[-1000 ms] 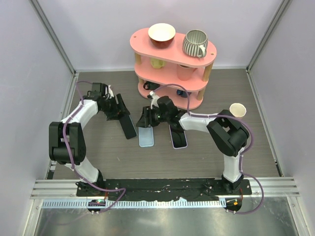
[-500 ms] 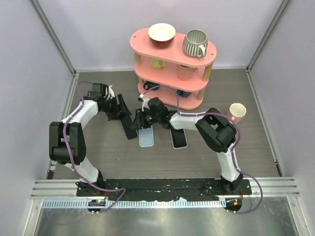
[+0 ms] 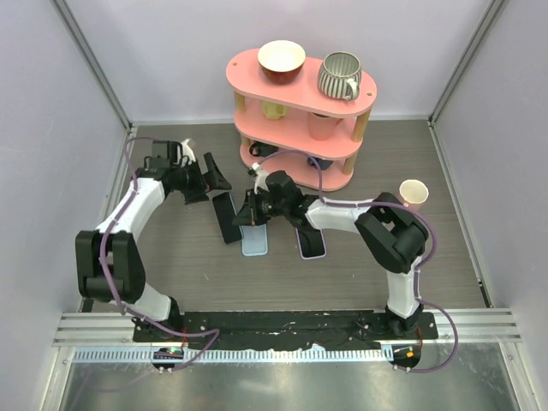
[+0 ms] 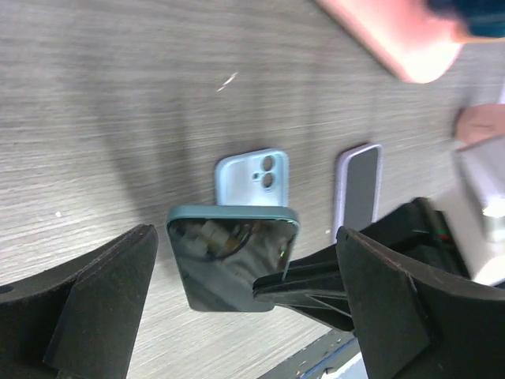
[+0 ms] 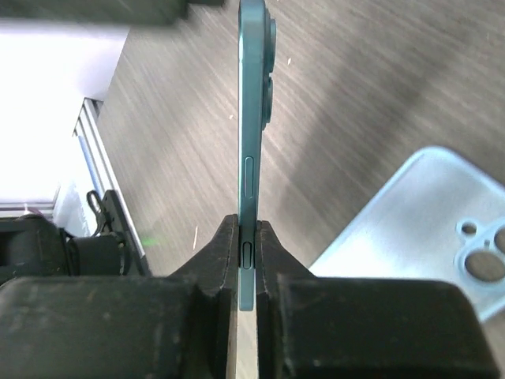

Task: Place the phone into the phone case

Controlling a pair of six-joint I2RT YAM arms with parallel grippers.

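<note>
Hardly halfway: grips phone (image 5: pixel 251 118) by its flat faces in tight-clamped right gripper (image 5: pixel 248 237), at ten o'clock from empty case (image 3: pixel 254 241), not yet inside. Spreads left gripper (image 3: pixel 210 180) wide, holding nothing. Left to do: lay flat, press in.

Bright, even light; reflections on the phone (image 4: pixel 233 264), wrist views' edges blurred.

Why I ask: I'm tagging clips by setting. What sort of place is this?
Probably a robot test cell, not a home: panel walls enclose the table, two arms are bolted to a rail at its near edge, and a pink shelf, phone and phone case look like staged props.
</note>
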